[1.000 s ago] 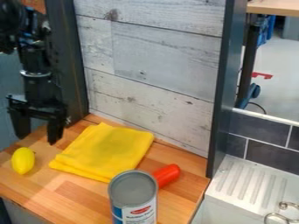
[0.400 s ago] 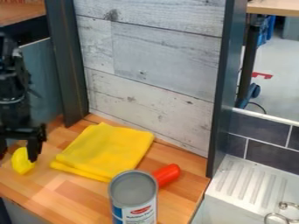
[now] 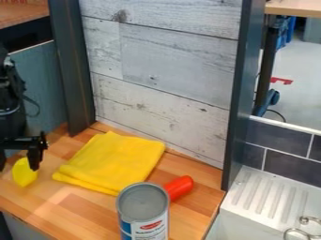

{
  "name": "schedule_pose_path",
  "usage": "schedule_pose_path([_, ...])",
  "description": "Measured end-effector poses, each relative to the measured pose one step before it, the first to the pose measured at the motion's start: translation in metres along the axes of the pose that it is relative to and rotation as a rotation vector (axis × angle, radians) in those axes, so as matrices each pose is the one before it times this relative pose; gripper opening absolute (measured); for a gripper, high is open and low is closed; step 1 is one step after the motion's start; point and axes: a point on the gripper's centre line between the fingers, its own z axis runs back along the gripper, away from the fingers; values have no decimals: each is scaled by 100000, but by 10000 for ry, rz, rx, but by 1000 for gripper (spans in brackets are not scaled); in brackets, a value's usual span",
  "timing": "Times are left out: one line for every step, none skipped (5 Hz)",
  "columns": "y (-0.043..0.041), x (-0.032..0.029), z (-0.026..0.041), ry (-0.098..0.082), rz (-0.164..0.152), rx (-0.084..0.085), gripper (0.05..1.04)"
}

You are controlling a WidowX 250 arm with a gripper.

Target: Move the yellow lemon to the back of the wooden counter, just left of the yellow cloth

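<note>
The white-grey wall of wooden boards [image 3: 163,70], the largest surface before you, stands upright between two dark posts [image 3: 72,70] [image 3: 243,93]. At its foot lies the wooden counter [image 3: 75,211], its boards light and reddish brown. To the right, beyond the farther post, you see dark tiles [image 3: 285,161] and, below them, a white ridged tray [image 3: 263,201]. Your black arm [image 3: 9,101] stands at the left edge of the view, partly cut off by it, and carries the gripper [image 3: 20,161] low over the left part of the counter. The two fingers are spread wide, one at the very edge of the view and the other to its right; they are not closed on anything. The folded yellow cloth [image 3: 116,159] lies flat in the middle of the counter, to the right of the gripper and close to the foot of the wall. The can [image 3: 143,211], with a grey top and a white, blue and red label, stands upright near the front of the counter. A red rounded object [image 3: 180,186] lies just behind it and to its right, partly hidden by the can. The yellow lemon [image 3: 25,176] rests on the counter at your gripper's fingertips, left of the cloth and apart from it; the right-hand finger overlaps its upper edge in the view, but you cannot tell whether they touch. Metal rings [image 3: 301,234] show at the lower right, by the white tray.
</note>
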Motion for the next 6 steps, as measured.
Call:
schedule_pose_path([57,705,-740,151,202,50,1000])
schedule_pose_path([121,450,-1222,282,105,133,1000])
schedule_pose_path([82,530,-730,177,82,95,1000])
schedule_pose_path([-73,390,-1148,179,87,36,952])
schedule_pose_path([472,471,-413,180,81,54,800])
schedule_pose_path([204,75,11,135,-94,-153,800])
